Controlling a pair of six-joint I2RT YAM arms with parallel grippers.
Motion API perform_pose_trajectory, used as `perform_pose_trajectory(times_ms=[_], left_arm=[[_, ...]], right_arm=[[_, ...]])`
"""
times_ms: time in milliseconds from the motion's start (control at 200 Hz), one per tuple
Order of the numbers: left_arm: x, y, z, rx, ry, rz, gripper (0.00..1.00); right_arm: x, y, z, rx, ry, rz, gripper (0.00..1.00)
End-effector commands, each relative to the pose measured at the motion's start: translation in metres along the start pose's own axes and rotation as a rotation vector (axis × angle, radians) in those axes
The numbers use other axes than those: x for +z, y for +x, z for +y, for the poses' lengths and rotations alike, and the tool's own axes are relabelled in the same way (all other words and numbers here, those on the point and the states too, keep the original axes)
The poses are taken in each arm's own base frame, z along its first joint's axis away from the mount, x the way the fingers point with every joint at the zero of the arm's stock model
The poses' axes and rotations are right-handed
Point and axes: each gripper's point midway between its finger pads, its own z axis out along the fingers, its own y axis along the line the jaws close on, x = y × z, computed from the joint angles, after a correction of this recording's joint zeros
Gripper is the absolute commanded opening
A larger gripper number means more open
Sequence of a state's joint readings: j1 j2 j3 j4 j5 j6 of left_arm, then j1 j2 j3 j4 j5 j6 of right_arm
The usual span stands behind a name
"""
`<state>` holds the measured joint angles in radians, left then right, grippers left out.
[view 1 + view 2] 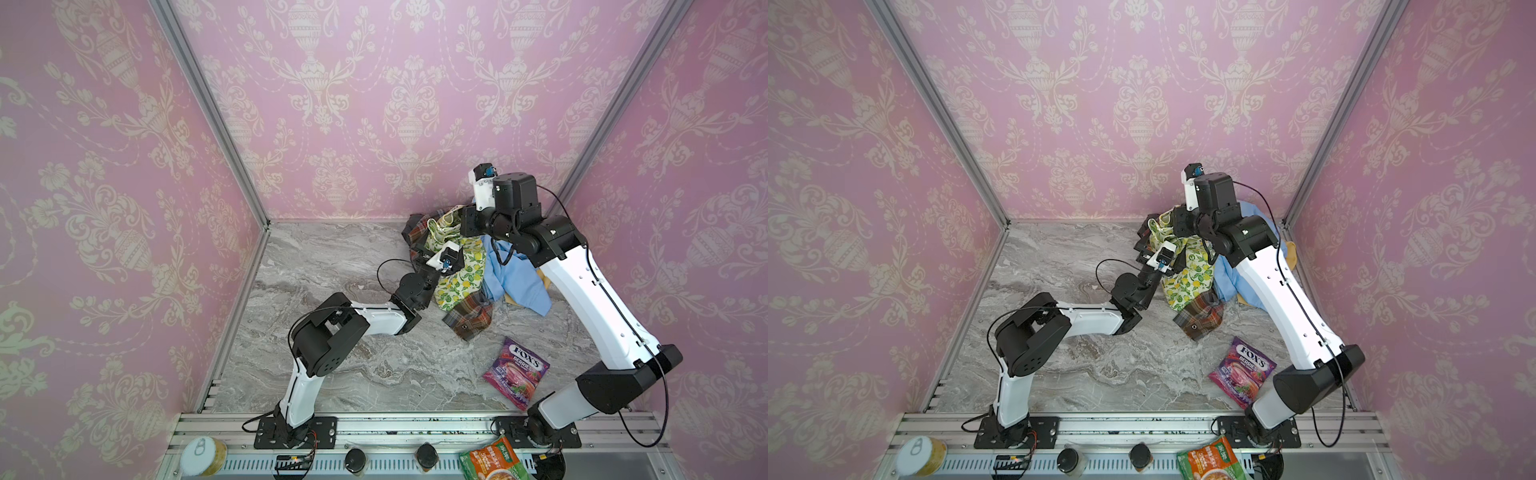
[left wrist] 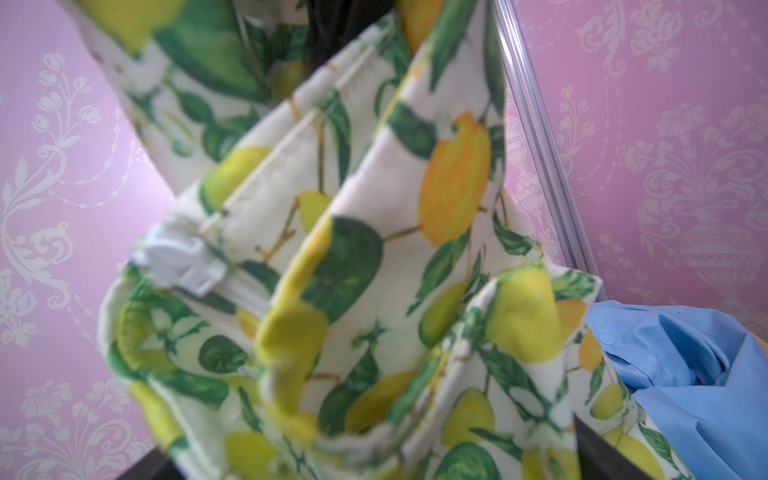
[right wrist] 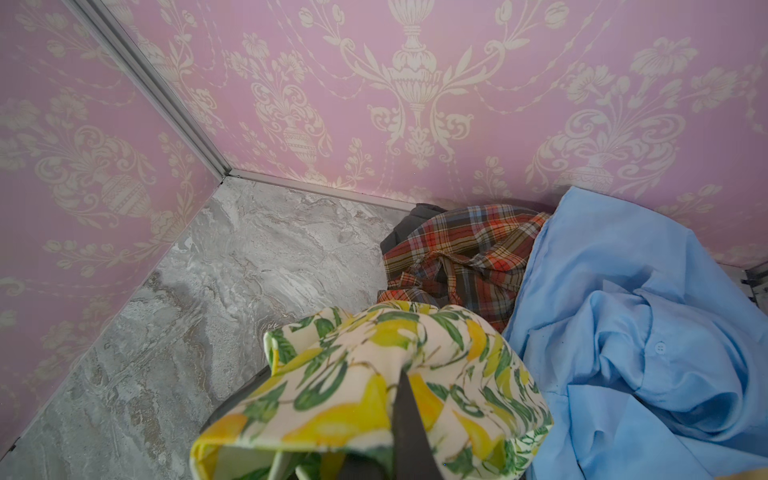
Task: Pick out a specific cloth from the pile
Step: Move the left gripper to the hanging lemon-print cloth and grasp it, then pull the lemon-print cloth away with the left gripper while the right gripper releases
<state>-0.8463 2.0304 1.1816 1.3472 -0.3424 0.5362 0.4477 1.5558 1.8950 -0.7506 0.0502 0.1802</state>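
Right arm: the right gripper [image 1: 462,222] is pinching the upper end of the cloth [image 1: 461,274], with its jaws closed on the fabric. It is holding that end raised near the back wall [image 1: 374,124]. In the right wrist view the lemon print is draping over a dark finger [image 3: 409,419].

Cloth position: the cloth is hanging down from that grip. Its lower part is lying over the plaid shirt [image 1: 469,316], just beside the blue shirt [image 1: 515,278]. It is thus resting partly on the pile [image 1: 1200,313], which is sitting at the back right of the marble table [image 1: 332,291].

Left arm: the left gripper [image 1: 419,251] is standing at the cloth's left edge, about midway up the hanging part. Its jaws are standing wide apart. In the left wrist view the two dark fingertips [image 2: 598,461] are showing at opposite lower corners, and the cloth [image 2: 395,249] is filling the space between and beyond them. Whether either fingertip is touching the fabric cannot be told.

Other items: a mustard-yellow piece [image 1: 1291,251] is peeking out behind the blue shirt. A purple candy bag [image 1: 517,370] is lying on the table nearer the front, apart from the pile.
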Motion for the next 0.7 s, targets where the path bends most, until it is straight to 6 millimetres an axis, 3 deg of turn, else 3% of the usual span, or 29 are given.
perform_pose_trajectory(times_ms=[0, 150, 370, 495, 696], left_arm=[[0.005, -0.036, 0.017, -0.059, -0.004, -0.108, 0.99], [0.01, -0.046, 0.019, -0.09, 0.017, -0.147, 0.96], [0.012, -0.066, 0.012, -0.126, 0.086, -0.218, 0.79], [0.014, -0.072, 0.009, -0.132, 0.109, -0.243, 0.77], [0.012, -0.087, 0.011, -0.131, 0.129, -0.28, 0.46]], right_arm=[[-0.008, 0.006, 0.014, -0.008, -0.075, 0.015, 0.0], [-0.01, 0.011, 0.018, 0.001, -0.108, 0.028, 0.0], [-0.01, 0.015, 0.017, 0.026, -0.13, 0.035, 0.0], [-0.01, 0.016, 0.017, 0.039, -0.144, 0.042, 0.0], [-0.011, 0.021, 0.012, 0.047, -0.127, 0.051, 0.0]])
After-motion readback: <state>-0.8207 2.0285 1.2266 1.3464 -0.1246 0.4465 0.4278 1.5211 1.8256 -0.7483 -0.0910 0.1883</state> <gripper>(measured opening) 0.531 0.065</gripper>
